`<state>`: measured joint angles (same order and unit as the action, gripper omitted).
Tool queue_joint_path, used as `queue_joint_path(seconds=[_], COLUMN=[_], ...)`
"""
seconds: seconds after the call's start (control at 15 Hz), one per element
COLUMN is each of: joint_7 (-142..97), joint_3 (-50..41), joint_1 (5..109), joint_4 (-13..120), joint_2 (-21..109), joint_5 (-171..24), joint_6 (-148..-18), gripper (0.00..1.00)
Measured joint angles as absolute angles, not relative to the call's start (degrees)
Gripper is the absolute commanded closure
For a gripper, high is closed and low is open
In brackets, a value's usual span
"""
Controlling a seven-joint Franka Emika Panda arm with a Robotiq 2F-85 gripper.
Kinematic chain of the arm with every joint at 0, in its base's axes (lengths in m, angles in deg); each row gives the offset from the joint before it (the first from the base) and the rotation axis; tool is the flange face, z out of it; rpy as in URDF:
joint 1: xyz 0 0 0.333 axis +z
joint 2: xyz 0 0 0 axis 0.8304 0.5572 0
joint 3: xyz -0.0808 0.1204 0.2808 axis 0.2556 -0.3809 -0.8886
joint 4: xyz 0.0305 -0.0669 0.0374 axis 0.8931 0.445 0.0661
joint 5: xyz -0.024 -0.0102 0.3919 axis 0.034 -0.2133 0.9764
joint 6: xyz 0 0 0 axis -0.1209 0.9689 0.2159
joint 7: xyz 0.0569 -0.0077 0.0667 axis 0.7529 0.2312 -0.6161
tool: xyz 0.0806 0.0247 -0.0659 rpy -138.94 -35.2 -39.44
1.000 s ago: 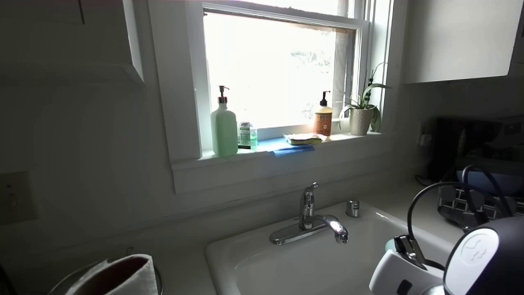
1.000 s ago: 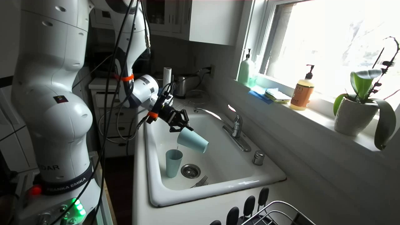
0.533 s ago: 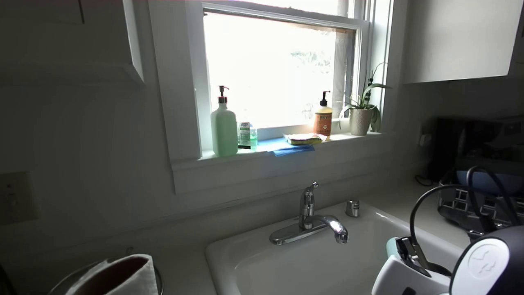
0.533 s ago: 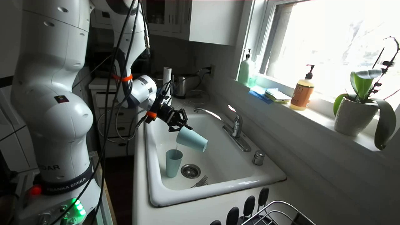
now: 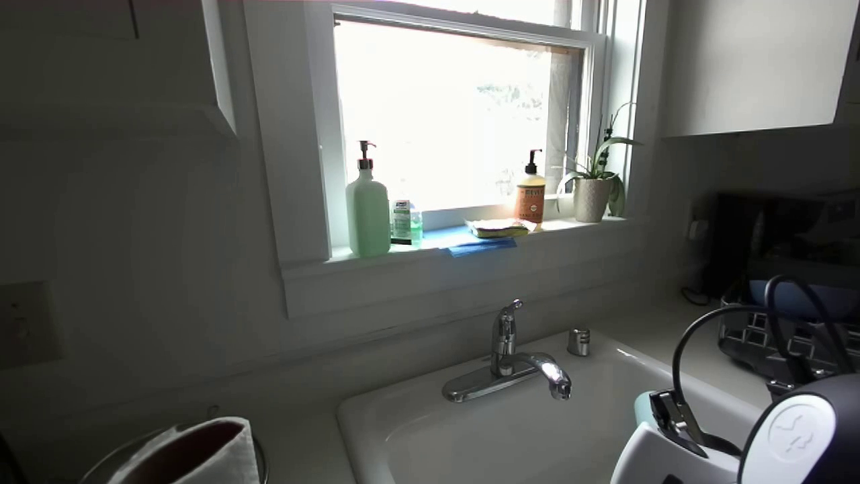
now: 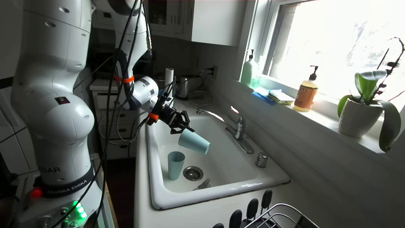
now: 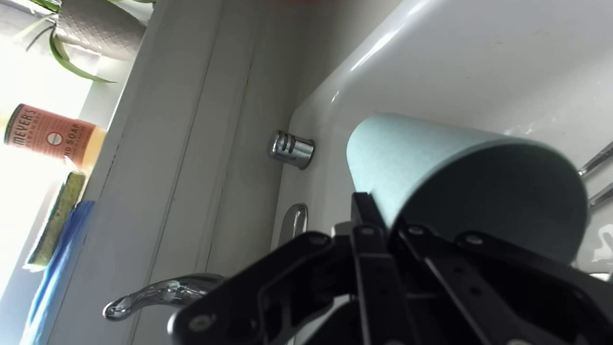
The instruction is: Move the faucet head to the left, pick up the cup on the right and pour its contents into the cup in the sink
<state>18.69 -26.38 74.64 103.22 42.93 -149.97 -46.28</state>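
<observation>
Black-on-blue: pinching tapered pale-blue cup (image 6: pixel 194 142) by rim with black gripper (image 7: pixel 389 224), tilted presumably for filling upright pale-blue cup (image 6: pixel 176 167).

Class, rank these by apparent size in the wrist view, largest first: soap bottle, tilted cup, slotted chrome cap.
1. Tilted cup
2. Soap bottle
3. Slotted chrome cap
Nearness likely exaggerates the cup.

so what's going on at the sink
The robot's gripper is shut on the rim of a pale blue cup, holding it tilted over a second cup that stands upright in the sink. A thin stream runs from the tilted cup into the standing one, so the pour is under way; how much is left inside doesn't show. The faucet head sits clear of both.
</observation>
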Motion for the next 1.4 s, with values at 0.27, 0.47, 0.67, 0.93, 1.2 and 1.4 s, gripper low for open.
queue_joint_path(seconds=[0.27,0.47,0.67,0.93,1.2,1.4], joint_7=[18.66,18.52,17.41,14.71,9.78,4.56], joint_3=[-26.29,-26.11,-25.68,-24.87,-23.51,-21.87], joint_1=[73.94,72.76,71.13,68.90,67.02,65.69], joint_4=[103.15,103.13,103.14,103.16,103.27,103.39], joint_2=[42.88,42.72,41.96,40.12,37.08,34.16], joint_5=[-149.97,-149.96,-149.77,-148.48,-143.71,-139.44], joint_6=[-50.02,-53.52,-57.85,-63.31,-68.26,-71.75], gripper=[0.99,0.99,0.99,0.99,0.99,0.99])
